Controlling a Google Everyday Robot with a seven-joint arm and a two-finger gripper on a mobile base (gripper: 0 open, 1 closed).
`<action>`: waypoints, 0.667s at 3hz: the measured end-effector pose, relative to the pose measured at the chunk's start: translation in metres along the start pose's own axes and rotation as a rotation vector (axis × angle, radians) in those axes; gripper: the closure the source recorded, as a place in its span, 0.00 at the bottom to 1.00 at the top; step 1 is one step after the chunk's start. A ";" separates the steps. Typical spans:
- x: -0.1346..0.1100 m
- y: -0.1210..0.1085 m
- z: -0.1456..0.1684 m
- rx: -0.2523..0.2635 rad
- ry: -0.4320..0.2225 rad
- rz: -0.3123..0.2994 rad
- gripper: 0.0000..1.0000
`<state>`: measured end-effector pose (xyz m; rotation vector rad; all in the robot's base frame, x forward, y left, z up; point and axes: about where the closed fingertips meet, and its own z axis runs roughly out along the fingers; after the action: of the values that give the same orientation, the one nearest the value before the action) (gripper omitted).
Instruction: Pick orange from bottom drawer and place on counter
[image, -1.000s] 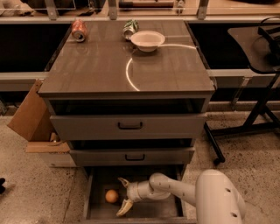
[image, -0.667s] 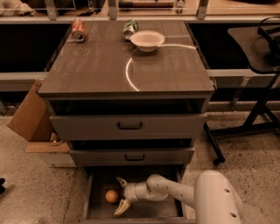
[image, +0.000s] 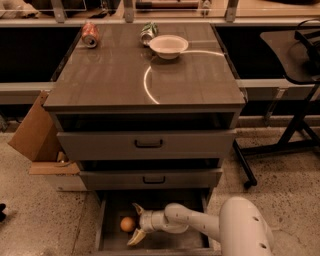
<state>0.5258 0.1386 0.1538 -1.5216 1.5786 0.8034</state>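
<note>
The orange (image: 127, 224) lies on the floor of the open bottom drawer (image: 112, 204), toward its left side. My gripper (image: 136, 223) reaches into the drawer from the right. Its two pale fingers are spread open, one above and one below, just right of the orange and partly around it. The white arm (image: 200, 225) runs back to the lower right. The counter (image: 115, 75) is the glossy wood-grain top above, with a curved white reflection.
On the counter stand a white bowl (image: 169, 46), a red soda can (image: 90, 34) lying at the back left and a green crumpled can (image: 148, 31). A cardboard box (image: 37, 135) sits left of the cabinet. A black stand (image: 295, 135) is at right.
My gripper has moved a little left, closer to the orange. The fingers remain spread. The orange has not moved.
</note>
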 end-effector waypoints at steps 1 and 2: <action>0.008 -0.001 0.009 0.014 0.011 -0.002 0.00; 0.015 -0.002 0.018 0.010 0.013 -0.004 0.00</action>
<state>0.5300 0.1465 0.1316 -1.5249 1.5866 0.7836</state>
